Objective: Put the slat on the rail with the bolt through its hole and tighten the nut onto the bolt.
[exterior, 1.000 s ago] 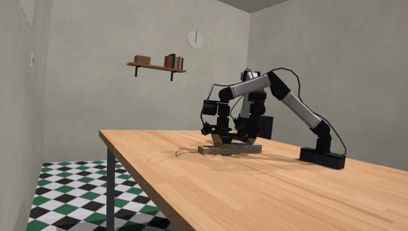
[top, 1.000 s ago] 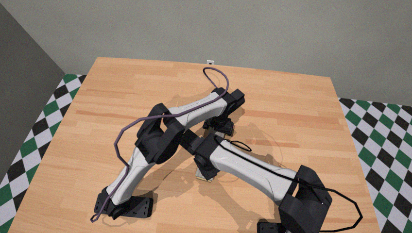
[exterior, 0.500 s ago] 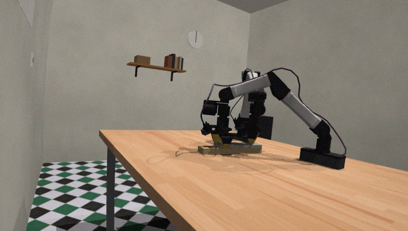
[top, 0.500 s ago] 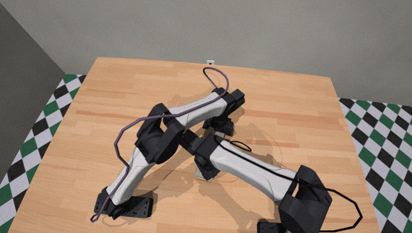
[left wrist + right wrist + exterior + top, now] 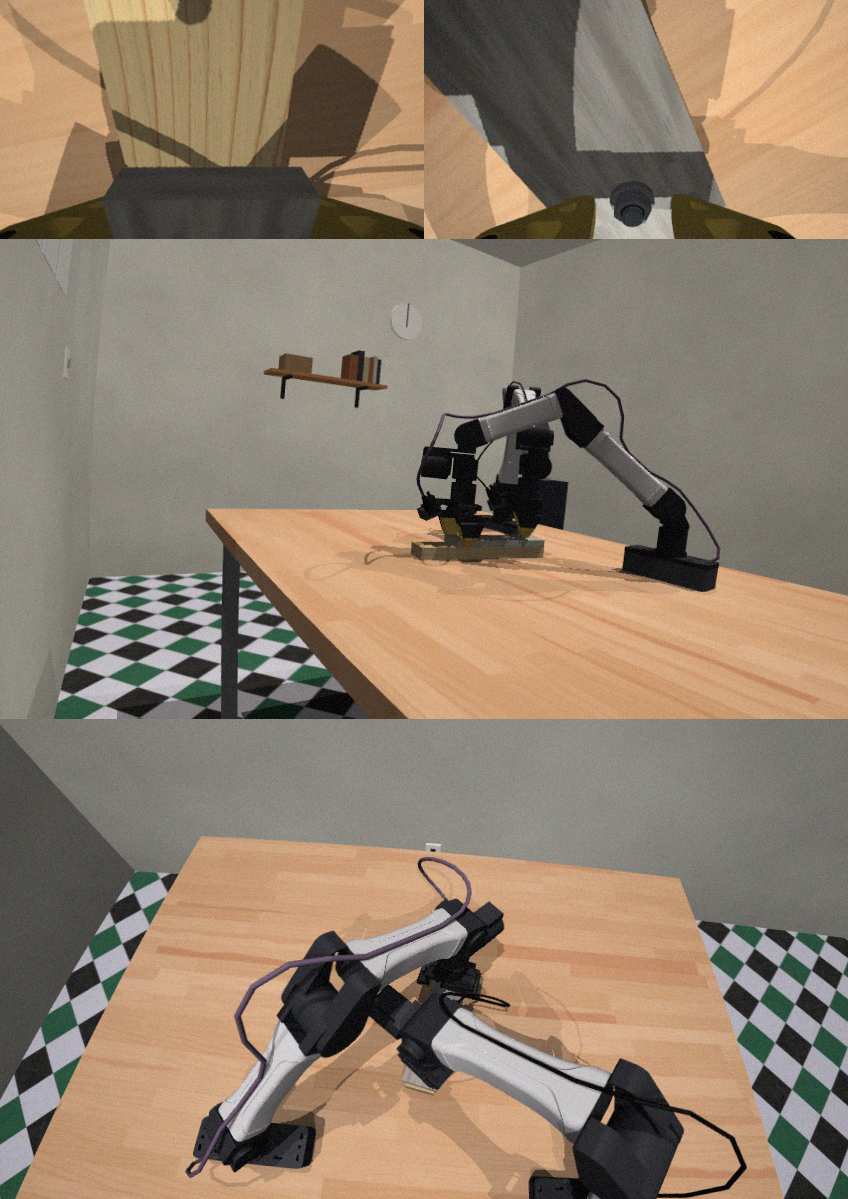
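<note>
The grey slat [image 5: 211,219] [image 5: 638,100] [image 5: 534,544] lies flat on the pale wooden rail [image 5: 199,100] [image 5: 427,551]; bare rail extends past one slat end. My left gripper [image 5: 211,201] [image 5: 461,536] is shut on the slat near that end, a finger on each side. The bolt [image 5: 632,216] stands up through the slat near the other end, with the dark nut [image 5: 632,192] around it. My right gripper [image 5: 633,205] is open, its fingers on either side of the nut with gaps. The underside of the nut is hidden, so I cannot tell whether it touches the slat.
The rail and slat lie on the wooden table [image 5: 595,927] [image 5: 595,643]. The left arm [image 5: 416,945] and right arm [image 5: 517,1069] come close together above them and hide most of the work in the top view. Their cables loop above the arms.
</note>
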Robot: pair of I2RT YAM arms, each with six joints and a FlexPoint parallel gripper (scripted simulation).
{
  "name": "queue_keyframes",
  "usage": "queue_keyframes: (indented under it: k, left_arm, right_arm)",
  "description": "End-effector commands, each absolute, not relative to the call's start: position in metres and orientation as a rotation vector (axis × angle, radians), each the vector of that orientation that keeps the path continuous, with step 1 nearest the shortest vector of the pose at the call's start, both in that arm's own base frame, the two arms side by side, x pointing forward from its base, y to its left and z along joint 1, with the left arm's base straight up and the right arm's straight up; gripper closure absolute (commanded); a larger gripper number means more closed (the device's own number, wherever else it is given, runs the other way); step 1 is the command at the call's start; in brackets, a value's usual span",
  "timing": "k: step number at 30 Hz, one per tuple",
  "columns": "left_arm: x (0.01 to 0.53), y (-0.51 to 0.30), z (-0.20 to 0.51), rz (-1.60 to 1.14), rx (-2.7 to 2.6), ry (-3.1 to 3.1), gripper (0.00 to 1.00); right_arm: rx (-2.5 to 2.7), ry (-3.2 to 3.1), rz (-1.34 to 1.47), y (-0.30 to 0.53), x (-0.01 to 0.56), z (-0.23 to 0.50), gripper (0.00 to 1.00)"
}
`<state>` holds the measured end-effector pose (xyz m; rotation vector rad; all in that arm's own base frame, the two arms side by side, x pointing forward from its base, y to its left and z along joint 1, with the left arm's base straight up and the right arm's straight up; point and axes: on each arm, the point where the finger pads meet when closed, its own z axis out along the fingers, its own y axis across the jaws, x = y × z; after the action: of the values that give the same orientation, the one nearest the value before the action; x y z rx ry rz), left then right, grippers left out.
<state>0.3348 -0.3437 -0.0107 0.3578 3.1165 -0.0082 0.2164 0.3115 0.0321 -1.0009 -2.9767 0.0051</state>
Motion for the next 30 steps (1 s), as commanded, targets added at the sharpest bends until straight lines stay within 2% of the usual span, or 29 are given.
queue_keyframes:
  k: [1,5,6,20,22,23,30]
  left_arm:
    - [0.3380,-0.3453,-0.0038,-0.025,0.364,3.099,0.33]
    - [0.3380,-0.3453,-0.0038,-0.025,0.364,3.099,0.33]
    - [0.3380,-0.3453,-0.0038,-0.025,0.364,3.099,0.33]
    - [0.3380,-0.3453,-0.0038,-0.025,0.364,3.099,0.33]
    - [0.3380,-0.3453,-0.0038,-0.025,0.364,3.099,0.33]
    - [0.3380,-0.3453,-0.0038,-0.025,0.364,3.099,0.33]
    - [0.3380,-0.3453,-0.0038,-0.025,0.364,3.099,0.33]
  right_arm:
    - [-0.472,-3.115,-0.031,0.3150,0.2197,0.0445,0.64]
    - [-0.292,-3.138,-0.031,0.3152,0.2196,0.0456,0.64]
    - [-0.065,-3.153,-0.034,0.3153,0.2196,0.0461,0.64]
    - [1.159,-2.944,-0.029,0.3157,0.2196,0.0516,0.64]
    - [1.159,-2.944,-0.029,0.3157,0.2196,0.0516,0.64]
    - [1.368,-2.856,-0.031,0.3158,0.2196,0.0518,0.64]
    - [1.898,-2.534,-0.019,0.3156,0.2195,0.0525,0.64]
